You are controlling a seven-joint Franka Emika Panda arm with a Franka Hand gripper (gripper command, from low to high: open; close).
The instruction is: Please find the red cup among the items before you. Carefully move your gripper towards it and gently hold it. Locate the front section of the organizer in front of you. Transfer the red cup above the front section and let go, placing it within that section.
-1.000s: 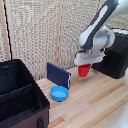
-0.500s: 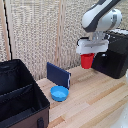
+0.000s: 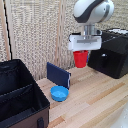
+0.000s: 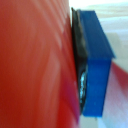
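hand (image 3: 81, 52) gripping red cup (image 3: 80, 58), organizer (image 3: 20, 95) open

It looked like a robot lab: a pale wooden table (image 3: 95, 102) stood before a beige woven backdrop (image 3: 40, 35).

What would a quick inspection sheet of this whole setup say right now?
Surface: pale wooden table.
Job's things: red cup held in the air, clear of the table; black organizer at the exterior view's left, its visible compartments without the cup.
Clutter: blue bowl; dark blue panel standing behind it; black appliance at the exterior view's right.
Grippers: gripper shut on the cup; blue finger pressed against its wall.
Cables: thin one at the gripper.
Surroundings: beige woven backdrop.
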